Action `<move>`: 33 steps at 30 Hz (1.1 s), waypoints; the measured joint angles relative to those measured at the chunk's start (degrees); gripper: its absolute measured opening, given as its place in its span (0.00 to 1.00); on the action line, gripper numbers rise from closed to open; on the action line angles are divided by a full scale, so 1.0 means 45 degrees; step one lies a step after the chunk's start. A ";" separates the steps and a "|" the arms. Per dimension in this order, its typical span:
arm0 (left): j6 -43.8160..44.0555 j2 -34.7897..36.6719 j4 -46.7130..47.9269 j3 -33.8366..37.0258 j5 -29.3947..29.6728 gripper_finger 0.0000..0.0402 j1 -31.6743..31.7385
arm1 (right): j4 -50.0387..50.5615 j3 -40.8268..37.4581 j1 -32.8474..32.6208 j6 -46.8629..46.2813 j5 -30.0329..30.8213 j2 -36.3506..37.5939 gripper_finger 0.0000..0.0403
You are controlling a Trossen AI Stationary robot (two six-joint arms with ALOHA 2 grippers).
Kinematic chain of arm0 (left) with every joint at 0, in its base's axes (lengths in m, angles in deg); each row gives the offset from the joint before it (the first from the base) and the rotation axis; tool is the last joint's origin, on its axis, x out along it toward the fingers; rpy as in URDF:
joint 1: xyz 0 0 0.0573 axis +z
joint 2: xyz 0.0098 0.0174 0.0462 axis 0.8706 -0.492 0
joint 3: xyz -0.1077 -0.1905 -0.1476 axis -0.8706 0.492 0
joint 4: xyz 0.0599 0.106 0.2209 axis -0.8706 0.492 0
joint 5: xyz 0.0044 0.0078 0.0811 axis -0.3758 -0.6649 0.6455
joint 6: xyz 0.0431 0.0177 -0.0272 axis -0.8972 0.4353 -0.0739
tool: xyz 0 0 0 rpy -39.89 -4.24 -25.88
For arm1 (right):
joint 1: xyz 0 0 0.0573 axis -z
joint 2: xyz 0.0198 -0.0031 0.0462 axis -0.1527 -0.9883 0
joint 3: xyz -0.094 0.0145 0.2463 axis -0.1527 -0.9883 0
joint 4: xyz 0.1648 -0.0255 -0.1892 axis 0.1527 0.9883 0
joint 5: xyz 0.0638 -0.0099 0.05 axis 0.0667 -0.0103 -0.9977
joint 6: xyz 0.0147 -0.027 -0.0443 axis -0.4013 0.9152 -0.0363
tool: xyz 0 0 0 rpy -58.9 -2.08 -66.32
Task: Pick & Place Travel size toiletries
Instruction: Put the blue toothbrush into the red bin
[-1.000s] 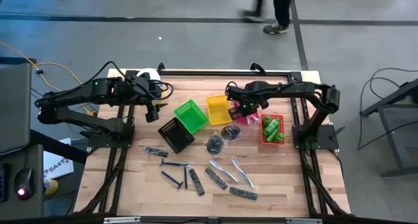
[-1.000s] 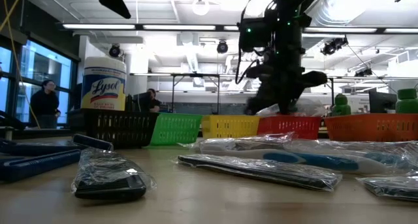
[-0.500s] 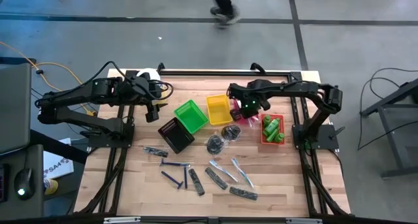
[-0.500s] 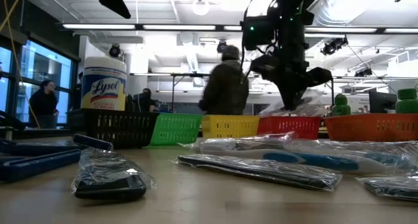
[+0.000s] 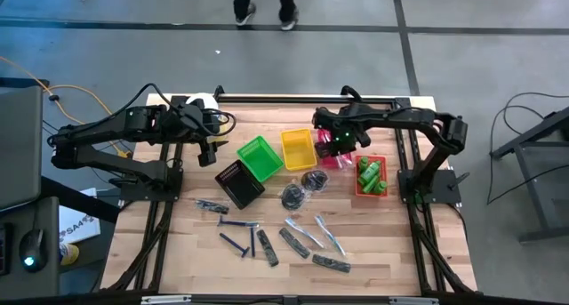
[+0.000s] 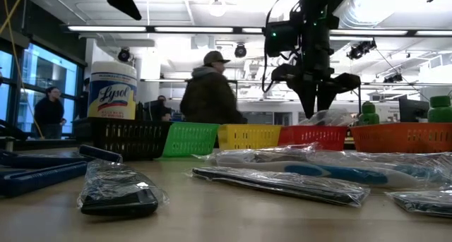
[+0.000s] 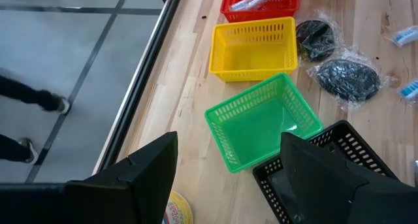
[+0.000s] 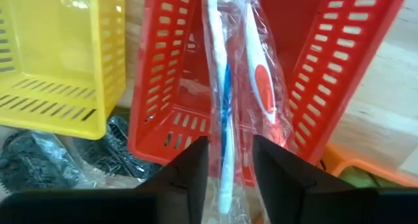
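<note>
Right now I see my right gripper (image 8: pixel 225 160) hanging over the red basket (image 8: pixel 333 87) near the table's far edge, fingers parted, two clear-wrapped toothbrushes (image 8: pixel 225 93) lying in the basket. Left gripper (image 7: pixel 225 178) waits spread wide above the far-left corner.

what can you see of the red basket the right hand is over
The red basket is a small rectangular plastic bin with slotted, lattice-like walls, standing upright on the wooden table between the yellow basket and an orange one. Two clear-wrapped toothbrushes, one blue, one red-orange, lie along it, one end jutting past its rim. The right hand hangs just above, fingers slightly apart on either side of the packets. Bagged dark round pieces sit beside it.
</note>
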 joint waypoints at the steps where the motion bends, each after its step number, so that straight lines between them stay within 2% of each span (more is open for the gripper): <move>1: 0.0000 0.0000 0.0000 0.0000 -0.0005 0.65 0.0000 | 0.0065 -0.0002 -0.0023 -0.0082 0.0034 0.0077 0.30; 6: 0.0000 0.0000 0.0005 0.0000 -0.0005 0.65 0.0000 | 0.0196 0.0000 -0.0186 -0.0530 0.0269 0.0989 0.42; 10: 0.0000 0.0000 0.0007 0.0000 -0.0010 0.65 0.0000 | 0.0319 -0.0005 -0.0811 -0.1384 -0.0152 0.1949 0.46; 16: 0.0005 0.0000 0.0009 0.0000 -0.0010 0.65 0.0000 | 0.0290 0.0000 -0.2941 -0.2623 -0.0649 0.2856 0.44; 24: 0.0004 0.0005 0.0009 0.0000 -0.0011 0.65 0.0000 | -0.0034 0.0000 -0.6596 -0.4723 -0.0609 0.2859 0.40; 33: 0.0000 0.0004 0.0009 0.0000 -0.0093 0.65 0.0000 | -0.2183 0.0000 -0.9461 -0.6342 -0.0514 0.2333 0.38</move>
